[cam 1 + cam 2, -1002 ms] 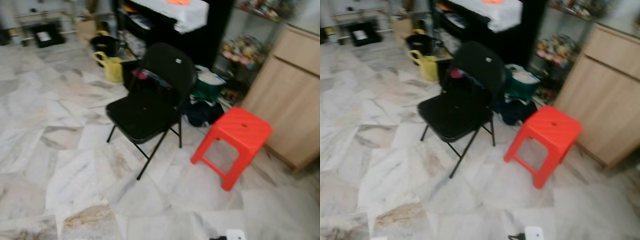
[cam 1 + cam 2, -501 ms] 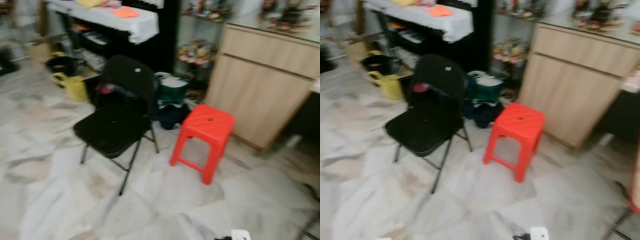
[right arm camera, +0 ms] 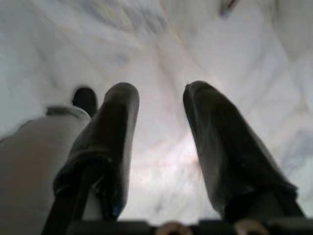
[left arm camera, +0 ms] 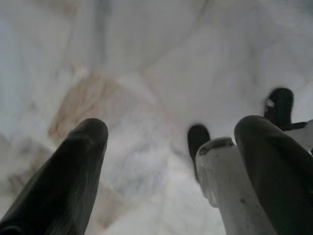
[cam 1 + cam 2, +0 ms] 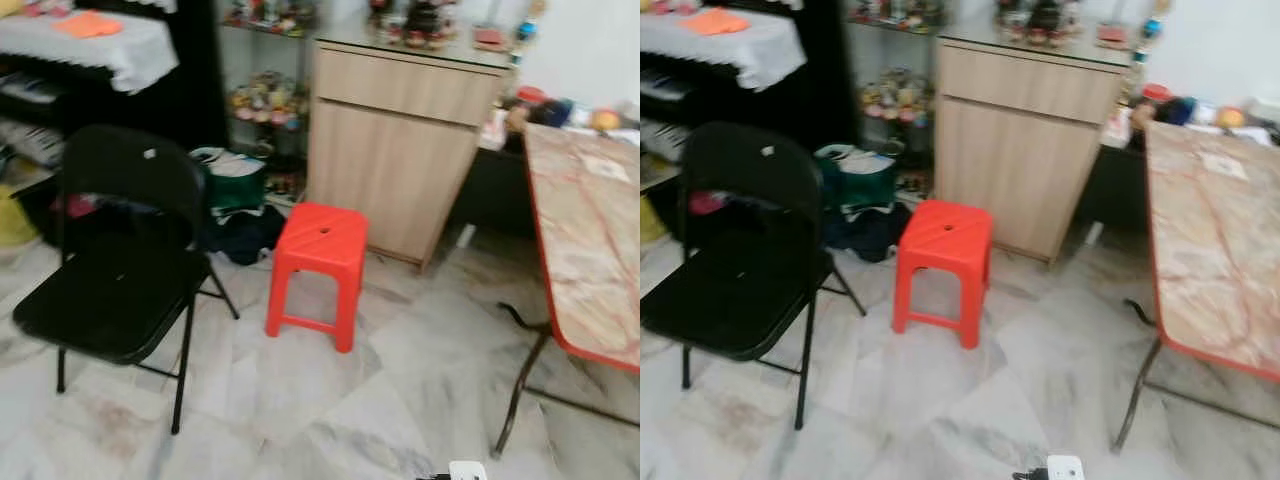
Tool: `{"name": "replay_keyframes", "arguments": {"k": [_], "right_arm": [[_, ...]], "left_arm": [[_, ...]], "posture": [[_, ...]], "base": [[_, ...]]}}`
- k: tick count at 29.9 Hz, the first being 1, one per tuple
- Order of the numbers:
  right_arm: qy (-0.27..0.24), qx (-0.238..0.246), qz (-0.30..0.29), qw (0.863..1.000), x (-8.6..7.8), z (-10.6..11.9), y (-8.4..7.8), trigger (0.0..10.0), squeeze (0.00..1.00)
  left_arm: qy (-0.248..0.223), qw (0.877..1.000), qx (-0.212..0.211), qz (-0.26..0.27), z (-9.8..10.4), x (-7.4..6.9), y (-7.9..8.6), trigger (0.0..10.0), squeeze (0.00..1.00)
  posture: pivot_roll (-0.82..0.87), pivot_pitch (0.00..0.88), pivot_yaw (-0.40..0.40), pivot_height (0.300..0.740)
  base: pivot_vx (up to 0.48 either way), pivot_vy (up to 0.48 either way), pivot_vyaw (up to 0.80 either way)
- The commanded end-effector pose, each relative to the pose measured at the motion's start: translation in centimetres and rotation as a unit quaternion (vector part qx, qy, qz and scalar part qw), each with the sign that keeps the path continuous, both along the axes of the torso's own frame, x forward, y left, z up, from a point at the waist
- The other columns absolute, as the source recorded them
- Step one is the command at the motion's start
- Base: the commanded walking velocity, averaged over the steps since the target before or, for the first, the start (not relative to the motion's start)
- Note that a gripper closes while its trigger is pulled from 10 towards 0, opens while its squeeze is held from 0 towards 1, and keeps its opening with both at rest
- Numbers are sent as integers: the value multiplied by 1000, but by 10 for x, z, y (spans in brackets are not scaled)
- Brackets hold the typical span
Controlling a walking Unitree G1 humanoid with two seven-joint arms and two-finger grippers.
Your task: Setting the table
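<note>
A long table [image 5: 585, 230] with a marbled top and a red rim stands on thin black legs at the right. Small items [image 5: 560, 110], blurred, lie beyond its far end. Both arms hang low over the pale marble floor. In the left wrist view my left gripper [image 4: 173, 126] is open, with only floor tiles and a white part of my own body between its fingers. In the right wrist view my right gripper [image 3: 161, 89] is open too, with bare floor behind it.
A red plastic stool [image 5: 320, 240] stands mid-floor before a wooden cabinet [image 5: 400, 150]. A black folding chair [image 5: 110, 280] is at the left. Bags [image 5: 235, 180] and a dark shelf with a white cloth [image 5: 100, 50] lie behind it. Floor runs between stool and table.
The whole picture has swung to the right: chair and stool slid left in the frame, and the table came into view. No thing itself moved.
</note>
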State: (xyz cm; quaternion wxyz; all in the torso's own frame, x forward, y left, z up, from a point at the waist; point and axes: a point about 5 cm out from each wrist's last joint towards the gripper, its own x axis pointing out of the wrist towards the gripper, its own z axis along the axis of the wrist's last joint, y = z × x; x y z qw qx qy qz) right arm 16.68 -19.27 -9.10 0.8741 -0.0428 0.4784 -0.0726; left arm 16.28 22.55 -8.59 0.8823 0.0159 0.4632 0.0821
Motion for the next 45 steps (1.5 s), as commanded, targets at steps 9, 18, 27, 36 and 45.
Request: {"name": "replay_keyframes", "arguments": {"k": [9, 18, 27, 36, 45], "right_arm": [[-21, 95, 15, 995, 31, 11, 22, 10000, 0], [-27, 100, 7, 995, 31, 11, 27, 10000, 0], [-29, 109, 7, 994, 32, 11, 44, 10000, 0], [-35, 116, 7, 993, 30, 10, 56, 10000, 0], [-30, 121, 15, 992, 21, 6, 63, 10000, 0]], "left_arm": [[-8, 996, -12, -87, 11, 28, -10, 10000, 0], [-5, 996, -11, -86, 10, 26, -10, 10000, 0], [1, 996, -9, -94, 7, 22, -13, 10000, 0], [-4, 996, -12, -91, 8, 24, -14, 10000, 0], [-6, 996, -16, -92, 8, 25, -16, 10000, 0]], "posture": [[95, 43, -31, 740], [100, 51, -36, 740], [98, 58, -41, 740], [100, 59, -40, 740], [101, 58, -42, 740]], "base": [[0, 0, -780], [0, 0, -248], [0, -202, 0], [0, -478, 0], [0, -480, 0]]}}
